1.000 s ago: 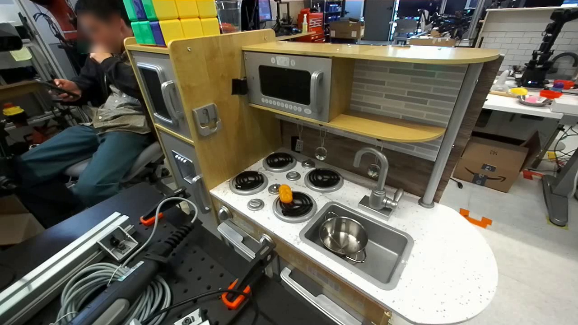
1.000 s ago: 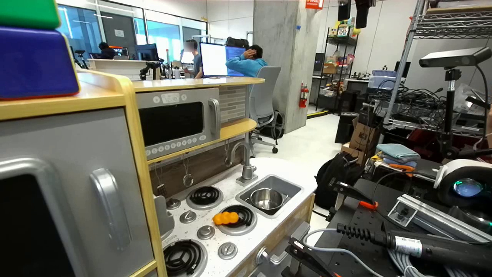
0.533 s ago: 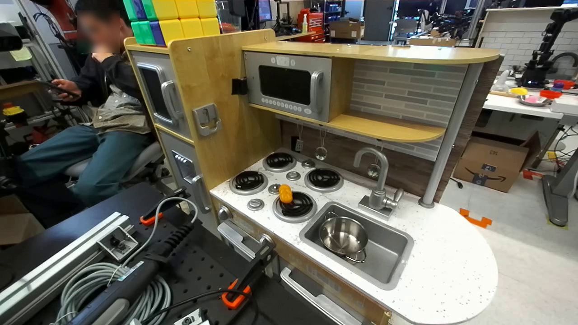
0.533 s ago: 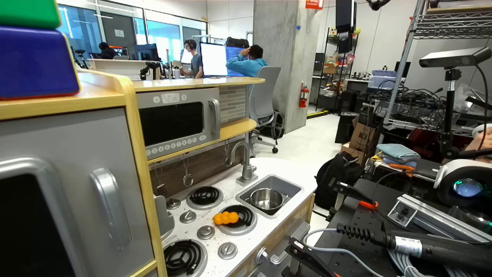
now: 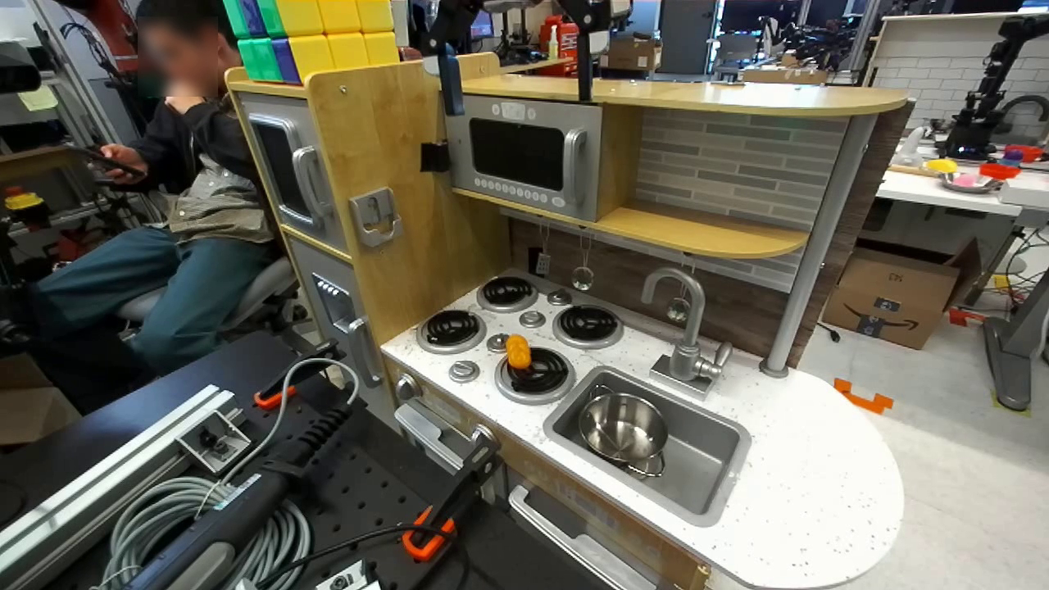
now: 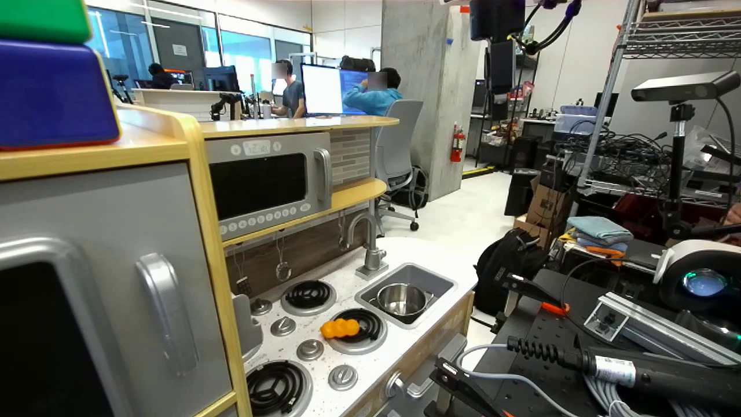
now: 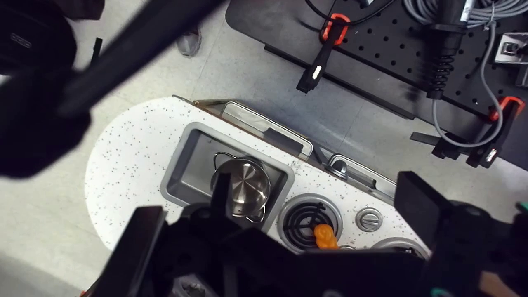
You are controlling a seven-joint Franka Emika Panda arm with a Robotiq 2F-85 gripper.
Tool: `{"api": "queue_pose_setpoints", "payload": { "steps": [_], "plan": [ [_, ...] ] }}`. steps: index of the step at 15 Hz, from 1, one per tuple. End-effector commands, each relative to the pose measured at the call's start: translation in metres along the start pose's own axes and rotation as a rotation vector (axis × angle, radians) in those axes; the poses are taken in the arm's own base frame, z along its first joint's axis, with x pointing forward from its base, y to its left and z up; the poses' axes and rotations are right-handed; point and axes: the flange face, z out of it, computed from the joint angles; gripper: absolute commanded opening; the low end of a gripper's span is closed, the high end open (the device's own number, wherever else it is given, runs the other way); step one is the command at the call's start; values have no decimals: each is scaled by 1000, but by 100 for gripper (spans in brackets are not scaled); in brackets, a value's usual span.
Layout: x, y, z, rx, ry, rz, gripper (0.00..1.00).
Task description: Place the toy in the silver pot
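A: What a surface it was! A white speckled counter (image 5: 828, 483), rounded at one end, carried four burners (image 5: 547, 378) and a grey sink (image 5: 697, 475).

B: And a crowded room around it: a person (image 5: 209, 197) sat beyond the tall wooden cabinet (image 5: 410, 262), while a cardboard box (image 5: 889, 287) stood on the floor past the rounded end.

A: There was the toy (image 5: 518, 351), bright orange, lying across the edge of the front burner nearest the sink!

B: The silver pot (image 5: 623, 426) sat down inside the sink, so the sink's rim and a strip of counter ran between the two.

A: The faucet (image 5: 697, 318) curved up behind, the yellow shelf (image 5: 697, 232) jutted out above, and nearer the camera lay a black perforated board (image 5: 377, 492).

B: Up top, the gripper (image 5: 519, 98)! It hung high, fingers spread wide, well apart from the toy.

A: The wrist view agreed: fingers at far sides, pot and toy framed between them, though the gripper's dark parts covered a slice of the pot.

B: A concrete pillar (image 6: 417, 104) and a fire extinguisher (image 6: 457, 145) appeared only in an exterior view, where the finger gap could not be read.
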Motion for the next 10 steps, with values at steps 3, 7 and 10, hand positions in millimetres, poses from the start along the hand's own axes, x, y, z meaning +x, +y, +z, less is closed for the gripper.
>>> {"api": "queue_pose_setpoints", "payload": {
  "steps": [3, 7, 10],
  "plan": [
    [9, -33, 57, 15, -11, -17, 100],
    [36, -74, 122, 4, 93, -20, 100],
    [67, -102, 170, 12, 175, 27, 100]
  ]
}}
